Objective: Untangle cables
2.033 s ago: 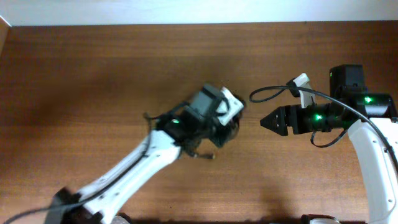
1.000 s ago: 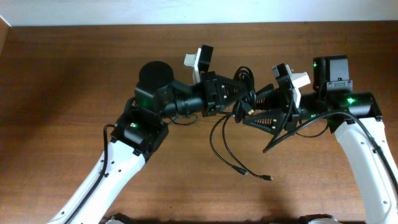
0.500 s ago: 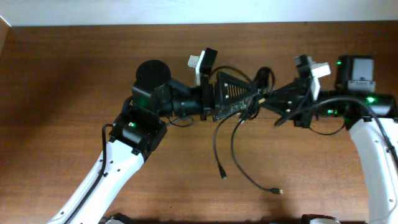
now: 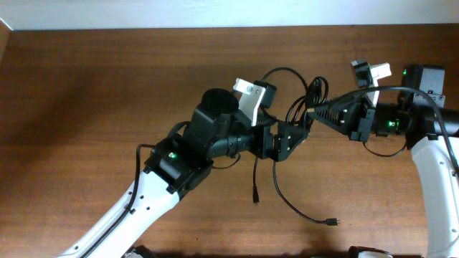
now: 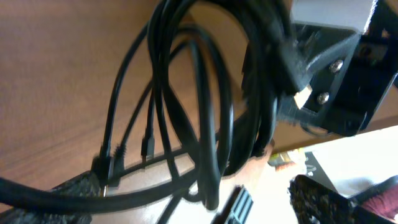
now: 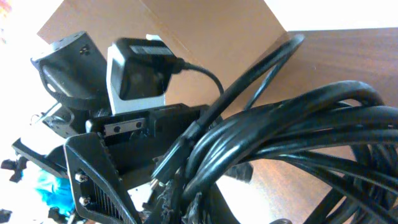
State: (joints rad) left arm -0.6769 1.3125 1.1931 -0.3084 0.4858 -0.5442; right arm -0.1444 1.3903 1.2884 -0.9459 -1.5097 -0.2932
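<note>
Your overhead camera looks straight down on the wooden table (image 4: 86,107), far enough back to hold both arms. Your left wrist camera sits very near the cables (image 5: 205,143), looking through their loops toward the right gripper (image 4: 313,112). Your right wrist camera, just as near, looks back across the same bundle at the left gripper (image 4: 290,136). All three views share that bundle between the grippers.

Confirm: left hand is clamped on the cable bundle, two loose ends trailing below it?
Not quite. The right hand is clamped on the cables. The left hand stands open beside them, as the overhead and right wrist views show. The two loose ends do trail below.
</note>
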